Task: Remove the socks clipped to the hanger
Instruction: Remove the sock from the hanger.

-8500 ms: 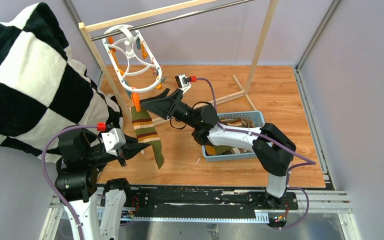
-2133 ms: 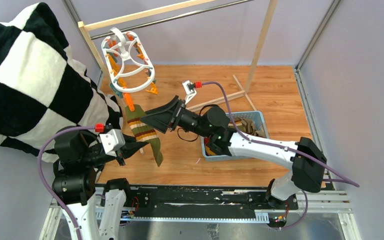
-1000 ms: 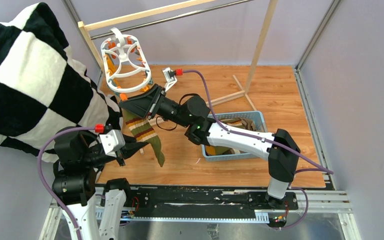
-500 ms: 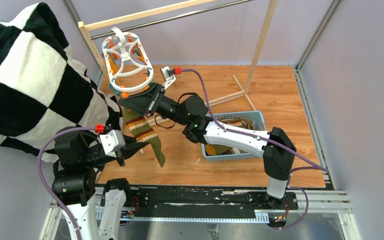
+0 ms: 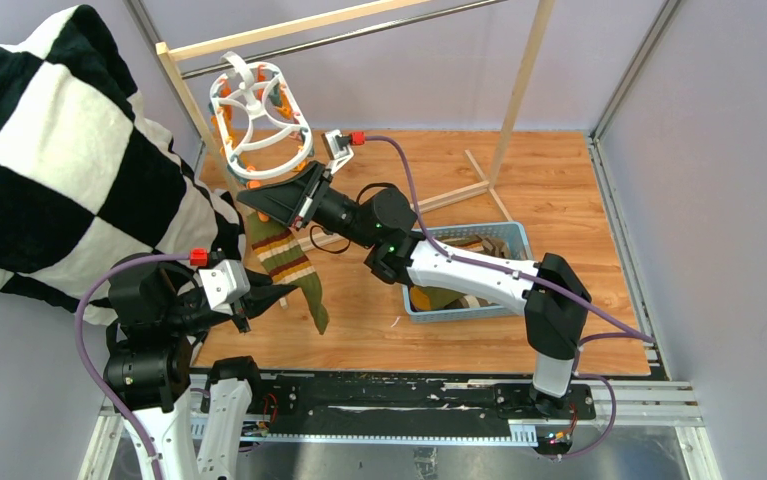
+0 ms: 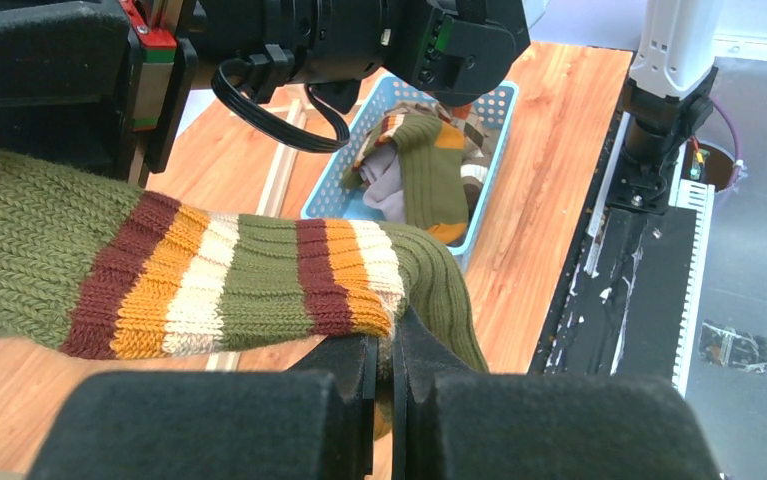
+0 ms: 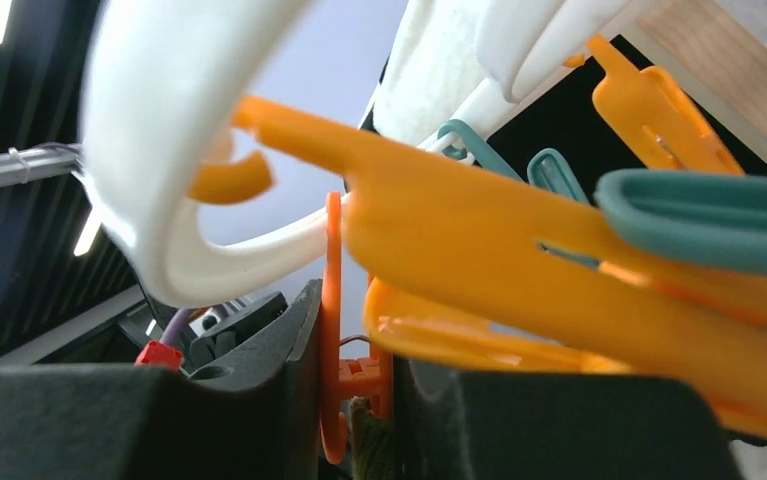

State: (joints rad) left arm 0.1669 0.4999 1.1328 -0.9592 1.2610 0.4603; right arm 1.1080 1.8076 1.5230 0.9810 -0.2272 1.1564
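An olive sock [image 5: 285, 258] with maroon, orange and cream stripes hangs from the white oval hanger [image 5: 255, 108] on the rack rod. An orange clothespin [image 7: 333, 330] holds its cuff. My right gripper [image 5: 251, 198] reaches under the hanger, and its jaws [image 7: 354, 392] press on both legs of that clothespin, with a bit of olive sock [image 7: 370, 443] just below. My left gripper [image 6: 392, 348] is shut on the lower edge of the sock [image 6: 209, 280] by the striped band. In the top view the left gripper [image 5: 282, 297] sits low on the left.
A blue basket [image 5: 520, 241] with several socks [image 6: 421, 165] stands on the wooden floor under the right arm. A black-and-white checkered blanket [image 5: 49, 150] fills the left side. The wooden rack's post [image 5: 525, 70] and foot bars stand behind. More orange and teal pins [image 7: 679, 215] dangle close to the right wrist camera.
The right gripper's jaws have closed onto the orange clothespin. The hanger has swung slightly up and right. The left gripper has kept its hold on the sock.
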